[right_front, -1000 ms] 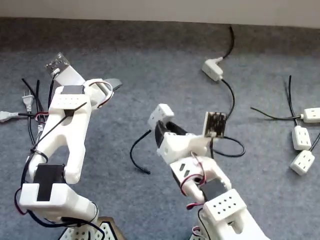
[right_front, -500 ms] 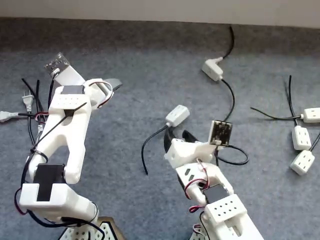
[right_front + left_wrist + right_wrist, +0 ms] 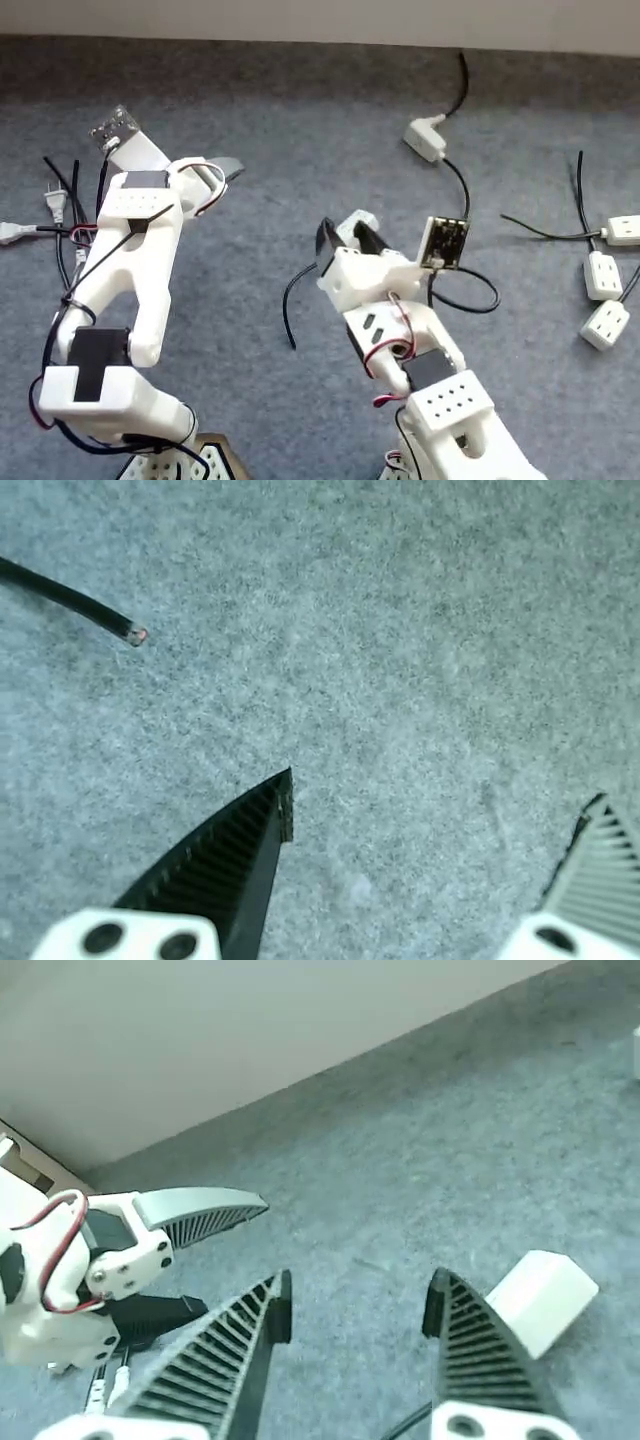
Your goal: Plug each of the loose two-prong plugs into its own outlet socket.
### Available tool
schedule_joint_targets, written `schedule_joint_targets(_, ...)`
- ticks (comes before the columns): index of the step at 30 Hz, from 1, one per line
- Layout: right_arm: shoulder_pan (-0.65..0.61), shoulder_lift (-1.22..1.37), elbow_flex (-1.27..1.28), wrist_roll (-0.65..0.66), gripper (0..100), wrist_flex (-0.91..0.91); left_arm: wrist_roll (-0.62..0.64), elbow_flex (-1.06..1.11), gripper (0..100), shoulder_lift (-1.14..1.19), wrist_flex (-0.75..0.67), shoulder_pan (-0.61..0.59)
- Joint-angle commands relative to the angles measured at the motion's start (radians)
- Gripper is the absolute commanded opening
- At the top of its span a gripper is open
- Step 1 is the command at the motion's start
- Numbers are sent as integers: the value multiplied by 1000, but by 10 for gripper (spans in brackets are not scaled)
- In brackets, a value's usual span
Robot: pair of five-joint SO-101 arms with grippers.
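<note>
Left jaws and right jaws are both open, but the white outlet socket mid-frame sits just outside the right pair, so closing probably shoves it away.

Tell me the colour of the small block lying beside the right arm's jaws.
The block is white; the right wrist view shows it best.

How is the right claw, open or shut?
Open. The right gripper has its black fingers apart, carpet showing between them; the white block lies outside them.
</note>
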Motion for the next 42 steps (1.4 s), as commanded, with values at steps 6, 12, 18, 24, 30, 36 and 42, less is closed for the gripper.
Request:
schedule_joint_targets(6, -7, 607, -171, 0, 216, -329, 2, -4, 415, -2, -21, -12)
schedule_joint_targets(12, 101, 912, -372, -9, 216, -354, 2, 4, 415, -2, -58, -10)
schedule_joint_targets(18, 133, 1041, -472, -9, 216, -334, 2, 4, 415, -2, -58, -8)
schedule_joint_targets(24, 182, 938, -470, -9, 216, -117, 2, 4, 415, -2, -58, -8)
schedule_joint_targets(30, 193, 872, -467, -9, 216, 16, 2, 4, 415, -2, -58, -10)
schedule_joint_targets(36, 194, 863, -472, -9, 216, 18, 2, 2, 415, -2, -58, -12)
schedule_joint_targets(42, 216, 863, -467, -8, 216, -44, 2, -13, 415, -12, -54, -38)
